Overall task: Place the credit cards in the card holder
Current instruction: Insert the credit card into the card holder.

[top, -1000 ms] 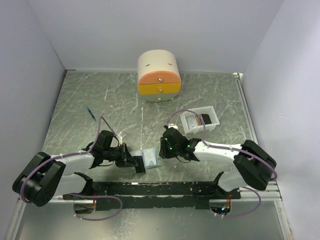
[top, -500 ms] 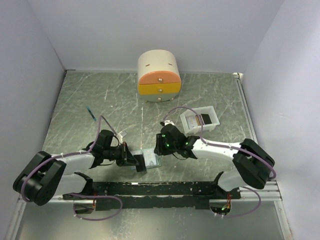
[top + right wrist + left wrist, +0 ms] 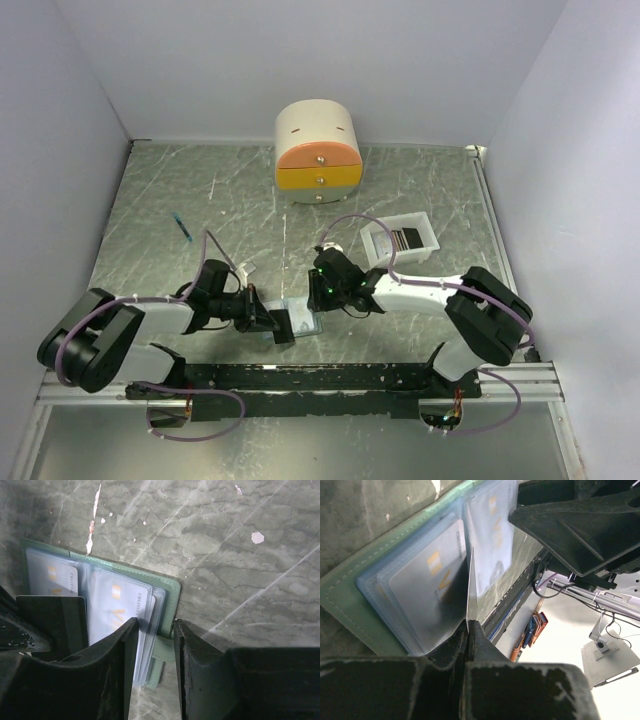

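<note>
- A flat table (image 3: 150, 200) of grey-green, marble-like sheet with pale veins and scratches is enclosed by plain pale walls (image 3: 300, 60) at the back and on both sides.
- A rounded drawer box (image 3: 318, 150), cream with orange and yellow fronts, is seen at the upper middle of the overhead view; a thin blue pen (image 3: 183, 228) lies at the left.
- A white rectangular tray (image 3: 372, 250) is placed right of centre, with dark striped cards (image 3: 405, 240) inside it.
- The card holder (image 3: 115, 600) is laid open at the lower middle, between both arms: a stitched green cover with pale blue translucent pockets, light cards already tucked inside.
- The left gripper (image 3: 466, 630) is pressed together on a thin dark card (image 3: 50, 622), held on edge over the holder's pockets.
- The right gripper (image 3: 155, 625) is spread, one finger over a pocket page and the other beyond the holder's edge.
</note>
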